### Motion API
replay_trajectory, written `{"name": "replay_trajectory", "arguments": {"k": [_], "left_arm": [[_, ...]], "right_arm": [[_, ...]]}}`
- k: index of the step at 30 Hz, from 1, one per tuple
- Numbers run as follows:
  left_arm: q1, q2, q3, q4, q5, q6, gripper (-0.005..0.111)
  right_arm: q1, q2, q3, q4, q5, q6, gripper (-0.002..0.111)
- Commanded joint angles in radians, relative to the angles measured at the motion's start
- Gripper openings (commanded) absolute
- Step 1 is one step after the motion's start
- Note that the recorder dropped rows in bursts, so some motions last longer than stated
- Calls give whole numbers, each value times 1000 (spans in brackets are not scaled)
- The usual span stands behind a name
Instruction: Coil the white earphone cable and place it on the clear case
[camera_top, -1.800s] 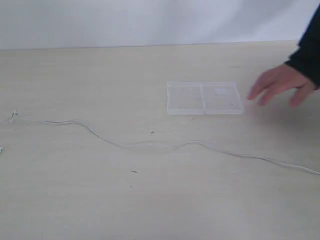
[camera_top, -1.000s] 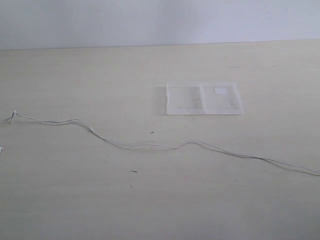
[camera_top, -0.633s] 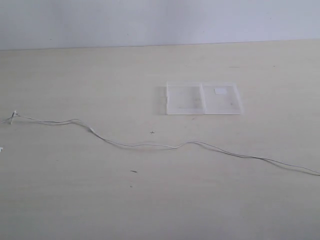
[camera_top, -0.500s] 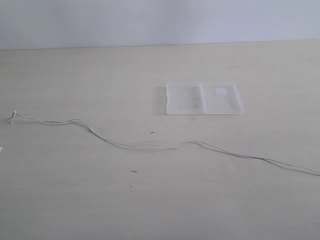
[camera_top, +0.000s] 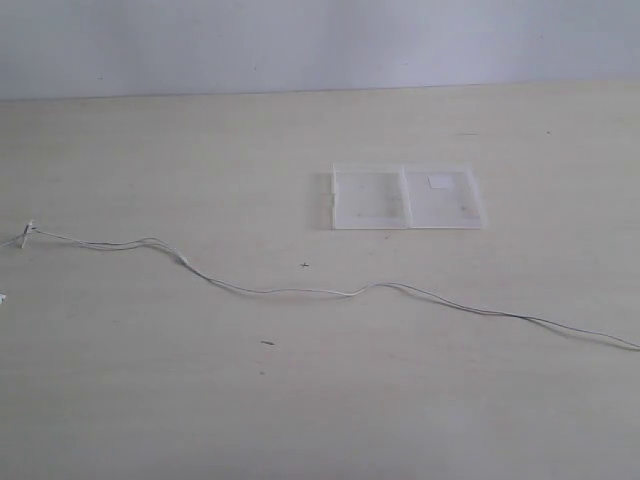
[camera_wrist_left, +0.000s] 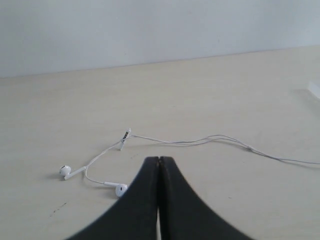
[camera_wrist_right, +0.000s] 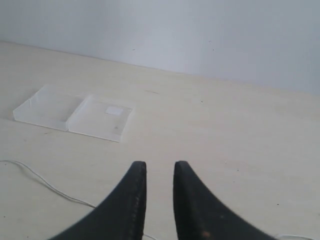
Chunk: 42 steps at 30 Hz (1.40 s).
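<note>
The white earphone cable (camera_top: 300, 291) lies stretched in a long wavy line across the table from the left edge to the right edge. Its two earbuds (camera_wrist_left: 121, 189) rest just in front of my left gripper (camera_wrist_left: 158, 160), which is shut on nothing. The clear case (camera_top: 407, 197) lies flat beyond the cable, right of centre, with a small white label on its right half. My right gripper (camera_wrist_right: 160, 165) is open a little with nothing between its fingers; the clear case (camera_wrist_right: 75, 113) lies ahead of it and a stretch of cable (camera_wrist_right: 45, 185) passes beside it. Neither arm shows in the exterior view.
The pale wooden table (camera_top: 300, 400) ends at a white wall (camera_top: 300, 40) at the back. A few small dark specks (camera_top: 267, 343) mark the tabletop near the cable.
The person's hand seen at the right by the case has left the view. The case has stayed in place. The cable and both grippers have stayed still.
</note>
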Motion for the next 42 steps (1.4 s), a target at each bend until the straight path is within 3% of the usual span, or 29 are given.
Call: {"name": "replay_trajectory", "arguments": {"k": [1, 11, 17, 19, 21, 22, 23, 26, 31, 35, 38, 42], "left_arm": [[-7, -7, 1, -12, -4, -4, 0], [-7, -7, 1, -12, -4, -2, 0], [-7, -7, 1, -12, -4, -4, 0], [-7, -7, 1, -12, -4, -4, 0], [-7, -7, 1, -12, -4, -4, 0], [-7, -7, 1, -12, -4, -4, 0], [-7, -7, 1, -12, -4, -4, 0], [-7, -7, 1, -12, -4, -4, 0], [-7, -7, 1, -12, -4, -4, 0], [-7, -7, 1, -12, -4, -4, 0], [-7, -7, 1, -12, -4, -4, 0], [-7, -7, 1, -12, -4, -4, 0]], "right_arm": [[-5, -6, 4, 33, -55, -1, 20], [-5, -6, 4, 63, -275, 3, 20], [-5, -6, 4, 138, -509, 290, 20], [-5, -6, 4, 140, -558, 473, 20], [-5, -6, 4, 127, -775, 557, 20], [-5, -6, 4, 101, -966, 541, 20], [-5, 16, -12, 83, -1011, 507, 20], [-5, 172, -175, 57, -834, 371, 20], [-5, 567, -384, 19, -749, 358, 20], [-5, 920, -647, -199, -384, 411, 21], [-5, 1156, -846, -205, -119, 381, 24], [44, 1526, -1191, 255, 363, -218, 30]]}}
